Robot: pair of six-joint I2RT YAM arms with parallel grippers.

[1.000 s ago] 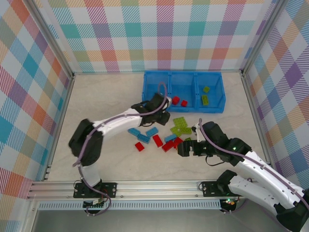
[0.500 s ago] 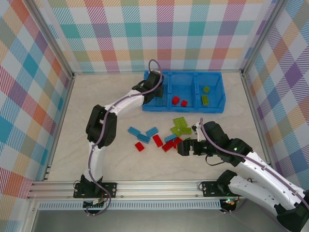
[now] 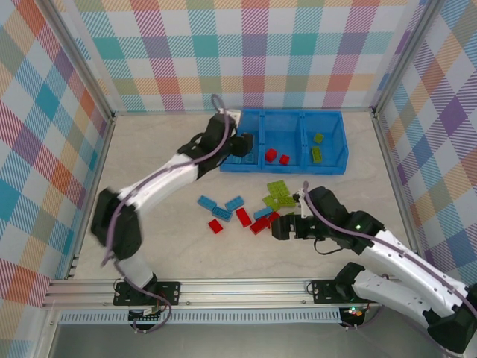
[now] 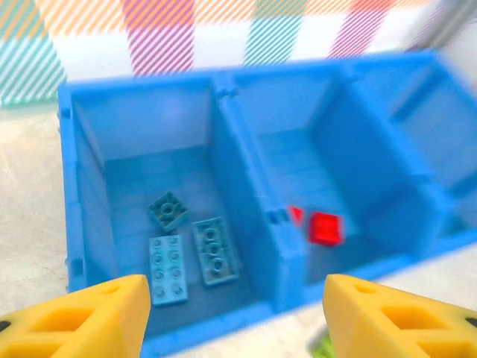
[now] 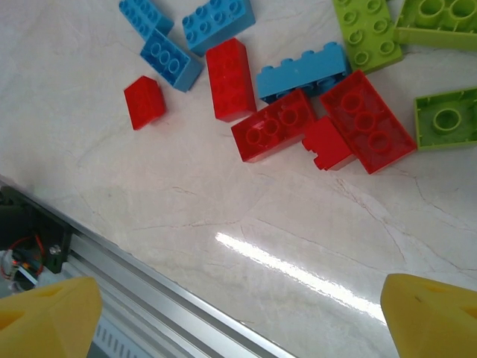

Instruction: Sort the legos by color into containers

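The containers are one blue tray (image 3: 298,168) with three compartments at the back of the table. My left gripper (image 3: 234,142) hovers at its left compartment, open with nothing between its fingers. In the left wrist view, three blue legos (image 4: 215,250) lie in that compartment (image 4: 86,224) and two red ones (image 4: 326,228) in the middle one. Two green legos (image 3: 316,154) lie in the right compartment. Loose legos in red (image 5: 230,68), blue (image 5: 303,71) and green (image 5: 361,30) lie in a cluster (image 3: 253,212) mid-table. My right gripper (image 3: 280,227) stands open beside the cluster, over bare table (image 5: 246,224).
A metal rail (image 5: 112,253) runs along the table's near edge, close to my right gripper. Checked walls (image 3: 253,52) and metal posts close the table in at the back and both sides. Bare table (image 3: 156,149) lies left of the tray.
My left gripper has moved from the tray's front edge to the left compartment and has opened; its elbow has swung left. The right arm has hardly moved.
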